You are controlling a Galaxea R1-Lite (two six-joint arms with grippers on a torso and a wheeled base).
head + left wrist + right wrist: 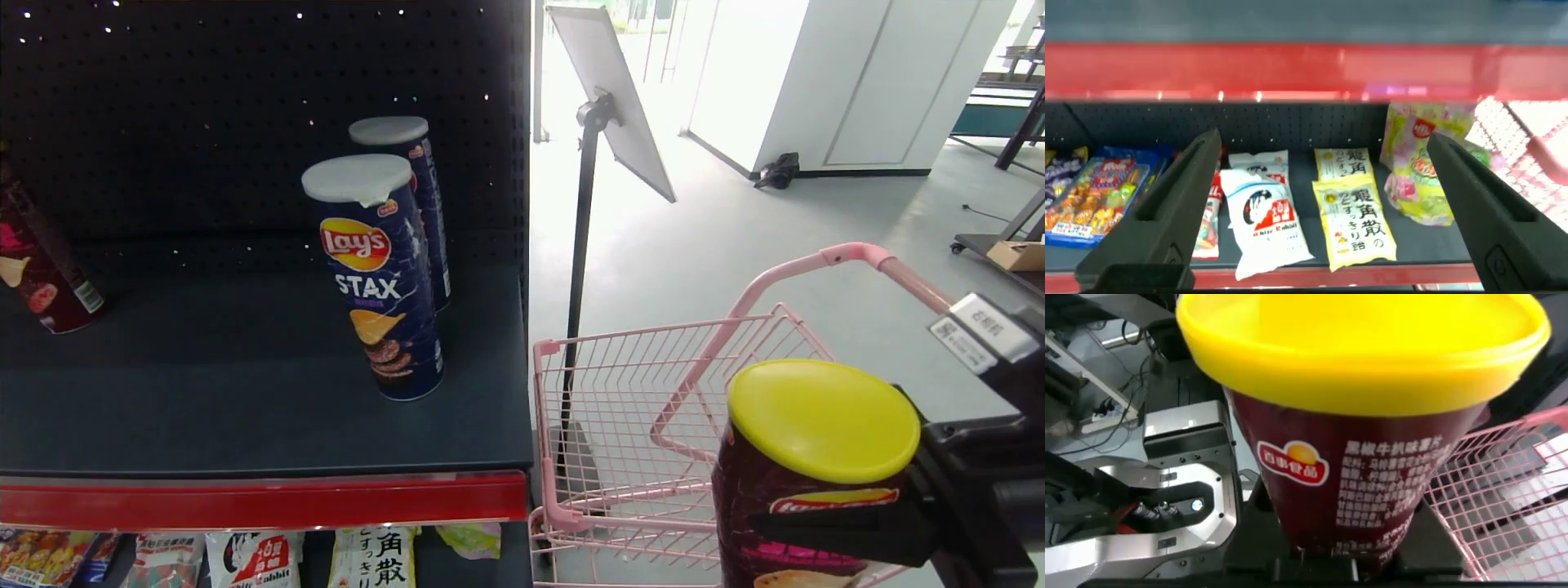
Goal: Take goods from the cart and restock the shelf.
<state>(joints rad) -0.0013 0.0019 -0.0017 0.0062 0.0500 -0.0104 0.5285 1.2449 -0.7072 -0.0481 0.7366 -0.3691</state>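
Note:
A dark red chip can with a yellow lid [816,457] is held upright over the pink cart [620,408] at the lower right, with my right gripper [849,535] shut on its body. In the right wrist view the same can [1355,465] rises from between the jaws. On the dark shelf [245,408] to the left stand two dark blue chip cans, one in front [375,286] and one behind [408,163]. A dark red can [41,269] leans at the shelf's far left. My left gripper [1323,139] is open and faces the lower shelf.
Several snack packs [1266,216] lie on the lower shelf under the red price rail [261,498]. A sign board on a black pole [584,245] stands between shelf and cart. Bare shelf surface lies left of and in front of the blue cans.

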